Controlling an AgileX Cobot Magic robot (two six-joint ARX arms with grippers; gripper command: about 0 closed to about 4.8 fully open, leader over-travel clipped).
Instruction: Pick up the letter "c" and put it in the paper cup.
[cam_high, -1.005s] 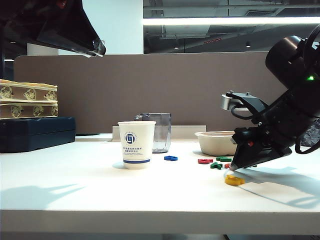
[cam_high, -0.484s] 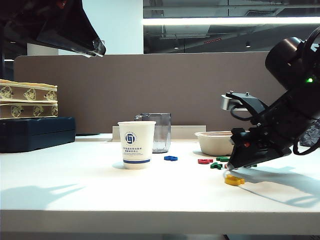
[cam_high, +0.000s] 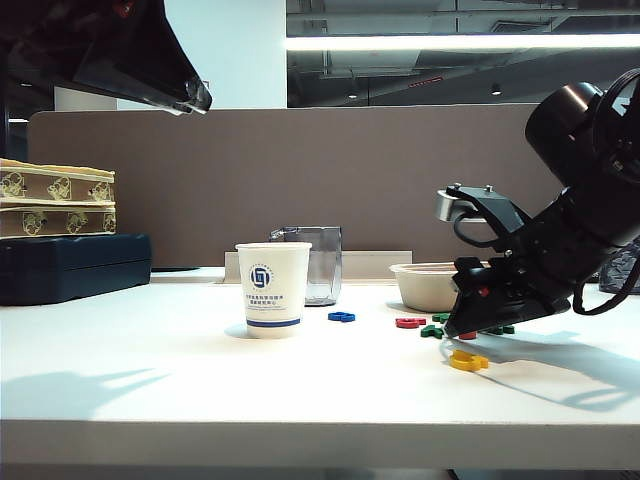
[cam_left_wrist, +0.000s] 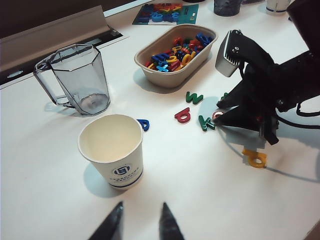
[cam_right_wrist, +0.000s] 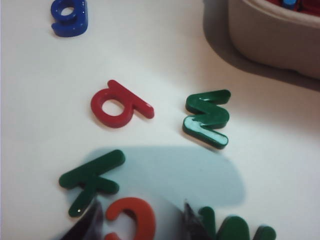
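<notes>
Letter "c" (cam_right_wrist: 131, 218) lies between the right pincer's (cam_right_wrist: 142, 220) released fingers.

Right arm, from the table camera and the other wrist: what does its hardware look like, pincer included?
The right arm is glossy black, with a rounded joint housing and a small green light. A silver-grey camera block sits on its wrist, black cables looping beside it. The right pincer has dark, tapered fingers. The left pincer shows two dark pointed fingers.

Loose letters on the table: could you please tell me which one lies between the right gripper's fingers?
The orange-red letter "c", between the open right gripper's fingers; the green "k", darker red letter and green "w" lie farther out.
</notes>
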